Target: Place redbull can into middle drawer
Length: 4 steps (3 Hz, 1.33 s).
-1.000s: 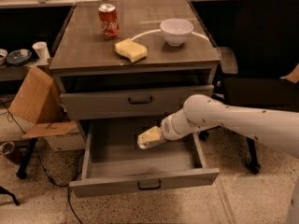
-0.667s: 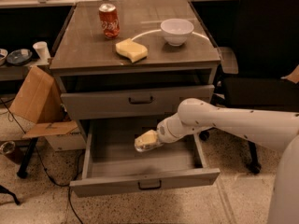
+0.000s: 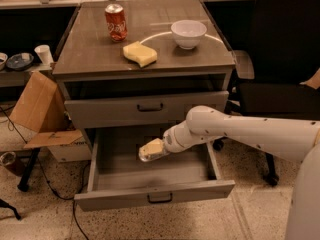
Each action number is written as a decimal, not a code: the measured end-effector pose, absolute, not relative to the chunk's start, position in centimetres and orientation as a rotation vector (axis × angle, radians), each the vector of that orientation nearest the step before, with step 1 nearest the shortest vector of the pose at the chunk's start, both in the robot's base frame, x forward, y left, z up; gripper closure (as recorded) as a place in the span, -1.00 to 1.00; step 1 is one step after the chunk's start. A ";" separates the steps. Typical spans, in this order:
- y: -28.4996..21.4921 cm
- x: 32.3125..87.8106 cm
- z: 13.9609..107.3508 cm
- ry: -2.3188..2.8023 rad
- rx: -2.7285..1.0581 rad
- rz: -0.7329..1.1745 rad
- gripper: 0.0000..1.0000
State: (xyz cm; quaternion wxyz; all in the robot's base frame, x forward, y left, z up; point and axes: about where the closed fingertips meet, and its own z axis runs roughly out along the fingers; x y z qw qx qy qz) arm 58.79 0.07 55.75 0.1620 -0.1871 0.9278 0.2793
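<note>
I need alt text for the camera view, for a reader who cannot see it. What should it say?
The robot's gripper holds the redbull can on its side inside the open middle drawer, reaching in from the right. On the cabinet top above are a red cola can, a yellow sponge and a white bowl.

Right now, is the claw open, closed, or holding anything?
The claw: closed on the redbull can, held over the open middle drawer.

Gripper point(image 3: 150, 150) clasps redbull can point(image 3: 145, 157) over open middle drawer point(image 3: 155, 196), room around; upper front point(image 3: 150, 109) overhangs.
</note>
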 end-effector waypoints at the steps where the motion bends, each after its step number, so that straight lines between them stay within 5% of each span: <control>1: 3.1 60.2 54.2 2.655 -0.532 0.681 1.00; 4: 5.3 64.3 47.0 2.749 -0.561 0.512 1.00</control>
